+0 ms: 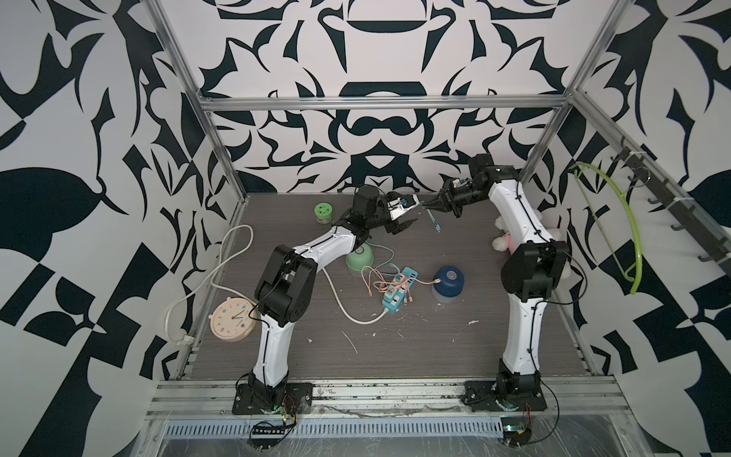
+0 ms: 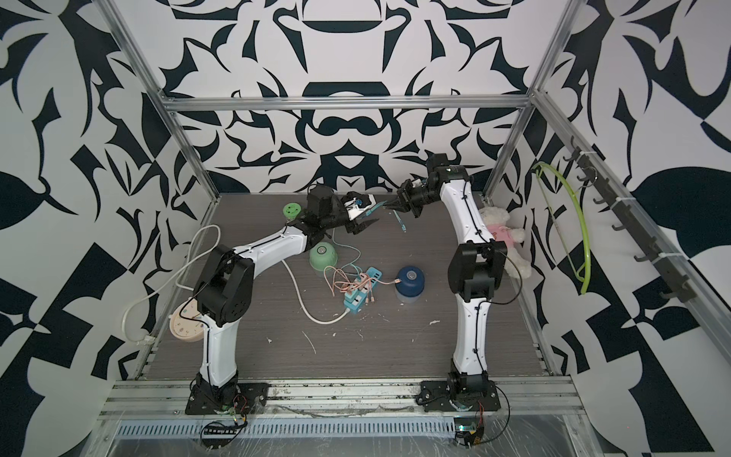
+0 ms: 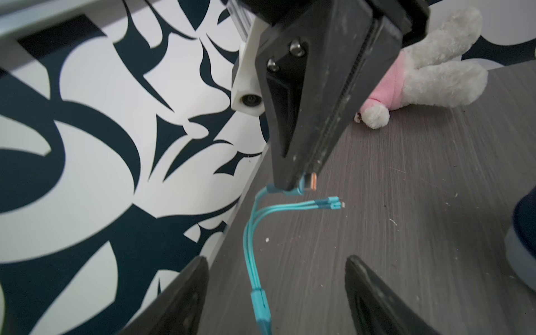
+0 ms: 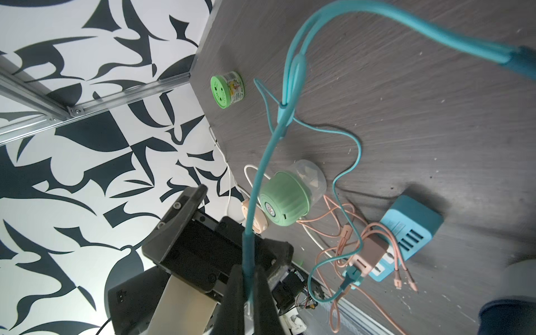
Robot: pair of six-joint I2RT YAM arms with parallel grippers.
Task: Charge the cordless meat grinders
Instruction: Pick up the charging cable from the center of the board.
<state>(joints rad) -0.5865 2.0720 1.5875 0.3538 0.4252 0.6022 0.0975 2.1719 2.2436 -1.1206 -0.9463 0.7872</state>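
Observation:
The mint green cordless meat grinder (image 1: 360, 258) (image 2: 323, 255) (image 4: 285, 200) stands left of the blue power strip (image 1: 399, 291) (image 4: 406, 235). The dark blue one (image 1: 448, 281) (image 2: 410, 283) stands on the strip's right with a pink cable at its side. At the table's back, my right gripper (image 1: 426, 204) (image 2: 386, 205) (image 3: 307, 181) (image 4: 249, 290) is shut on one plug of a teal multi-end cable (image 3: 255, 255) (image 4: 290, 72). Two more teal plugs (image 3: 333, 202) dangle free. My left gripper (image 1: 414, 213) (image 2: 375, 213) (image 3: 275, 278) faces it, open, with the teal cable hanging between its fingers untouched.
A small green lidded jar (image 1: 323, 213) (image 4: 227, 90) sits at the back left. A white and pink plush (image 1: 504, 239) (image 3: 420, 75) lies behind my right arm. A cream clock (image 1: 231, 318) lies at the left edge. Tangled pink cables (image 1: 379, 283) cover the strip, and its white cord (image 1: 344, 304) runs left.

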